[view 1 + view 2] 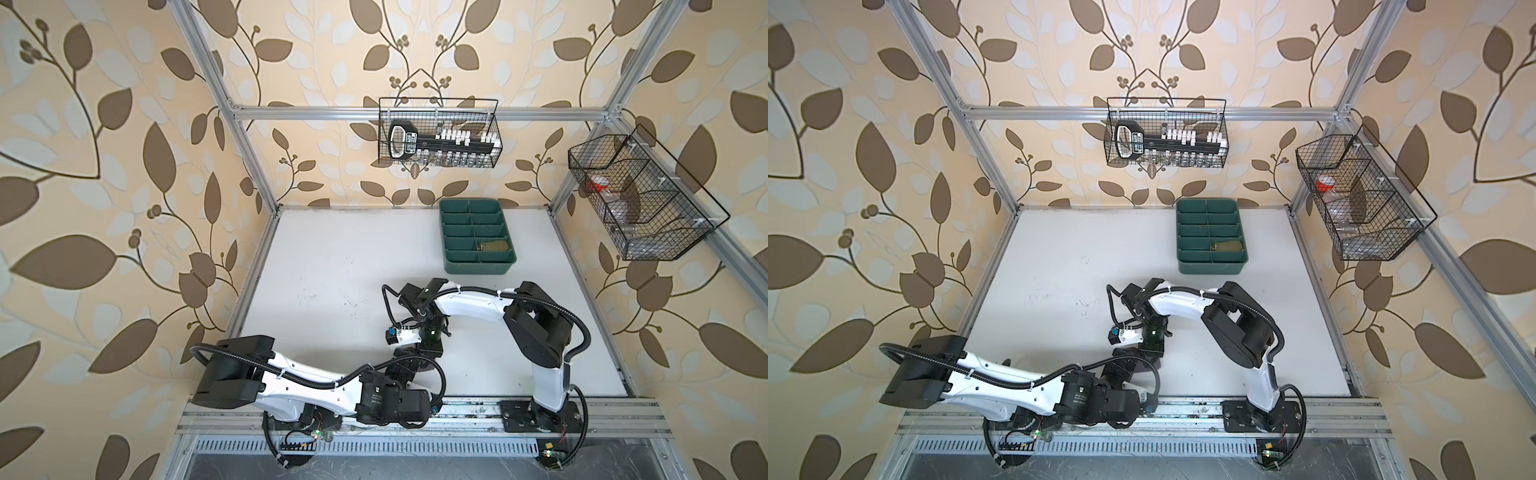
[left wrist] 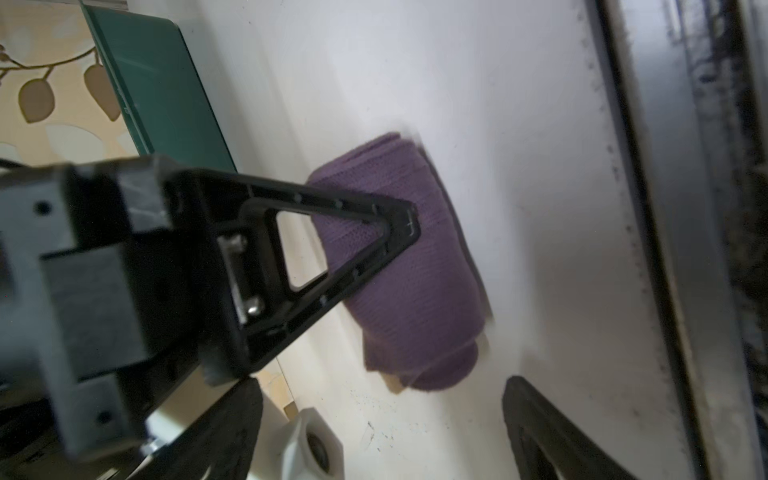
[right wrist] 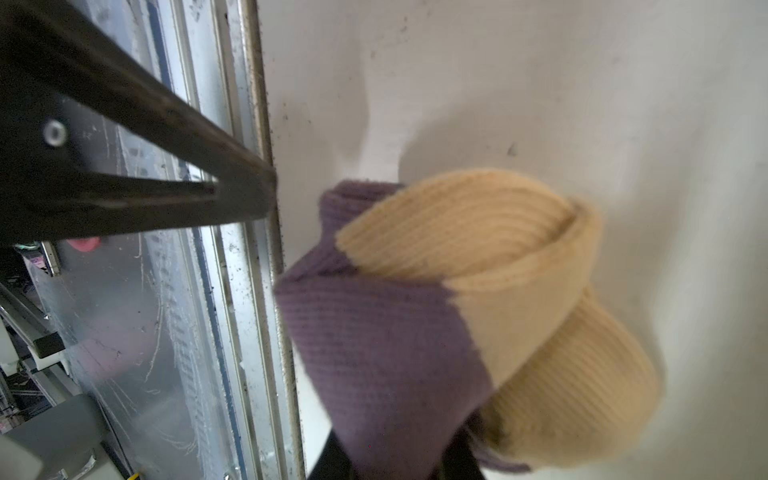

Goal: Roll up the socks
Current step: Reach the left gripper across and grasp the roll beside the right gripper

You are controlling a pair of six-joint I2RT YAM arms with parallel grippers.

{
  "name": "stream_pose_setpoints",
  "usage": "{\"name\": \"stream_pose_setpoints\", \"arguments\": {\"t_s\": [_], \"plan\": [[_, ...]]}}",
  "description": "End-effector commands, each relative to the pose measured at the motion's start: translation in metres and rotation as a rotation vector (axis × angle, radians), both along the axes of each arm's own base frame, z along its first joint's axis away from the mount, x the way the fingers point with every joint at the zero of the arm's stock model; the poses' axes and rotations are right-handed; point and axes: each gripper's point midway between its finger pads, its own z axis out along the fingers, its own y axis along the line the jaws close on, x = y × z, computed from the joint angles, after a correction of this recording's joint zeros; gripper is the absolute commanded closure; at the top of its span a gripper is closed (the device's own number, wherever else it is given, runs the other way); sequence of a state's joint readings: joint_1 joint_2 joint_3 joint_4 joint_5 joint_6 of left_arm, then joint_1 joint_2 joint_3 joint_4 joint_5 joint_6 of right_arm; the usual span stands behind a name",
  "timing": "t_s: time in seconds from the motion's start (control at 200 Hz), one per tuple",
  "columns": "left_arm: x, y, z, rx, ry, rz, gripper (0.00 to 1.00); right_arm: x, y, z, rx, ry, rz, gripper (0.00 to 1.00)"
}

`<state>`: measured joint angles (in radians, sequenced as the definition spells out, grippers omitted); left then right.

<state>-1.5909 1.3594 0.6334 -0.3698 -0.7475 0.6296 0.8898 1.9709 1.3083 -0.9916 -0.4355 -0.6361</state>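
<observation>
The purple sock is rolled up, its beige toe wrapped around the bundle. My right gripper is shut on the sock's purple end. The left wrist view shows the same roll on the white table, with a black finger of my right gripper crossing in front of it. My left gripper stands open just short of the roll with nothing between its fingers. In both top views the arms hide nearly all of this sock. The olive sock lies bundled in a compartment of the green tray.
The dark green divided tray stands at the back right of the table. Two wire baskets hang on the walls. A metal rail runs along the table's front edge, close to both grippers.
</observation>
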Motion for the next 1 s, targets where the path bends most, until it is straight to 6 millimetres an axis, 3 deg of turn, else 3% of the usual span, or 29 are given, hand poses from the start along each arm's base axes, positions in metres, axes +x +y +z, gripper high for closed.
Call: {"name": "stream_pose_setpoints", "arguments": {"t_s": [0.0,0.19,0.38,0.555,0.64,1.0], "plan": [[0.006,-0.009,0.001,-0.115,-0.005,0.100,0.06,-0.004,-0.006,-0.009,-0.033,0.010,0.017,1.00],[0.022,-0.020,-0.020,-0.097,0.007,0.175,0.04,-0.008,-0.003,-0.005,-0.012,0.029,0.025,1.00],[0.023,-0.027,-0.035,-0.113,0.043,0.200,0.05,-0.011,-0.001,-0.004,-0.003,0.036,0.032,1.00],[0.019,-0.030,-0.043,-0.103,0.080,0.227,0.20,-0.013,0.000,-0.003,0.002,0.039,0.033,1.00],[0.015,-0.032,-0.038,-0.142,0.129,0.248,0.23,-0.012,-0.002,-0.004,-0.004,0.038,0.028,1.00],[0.002,-0.022,0.011,-0.390,0.228,0.208,0.15,-0.006,-0.006,-0.007,-0.018,0.040,0.007,1.00]]}}
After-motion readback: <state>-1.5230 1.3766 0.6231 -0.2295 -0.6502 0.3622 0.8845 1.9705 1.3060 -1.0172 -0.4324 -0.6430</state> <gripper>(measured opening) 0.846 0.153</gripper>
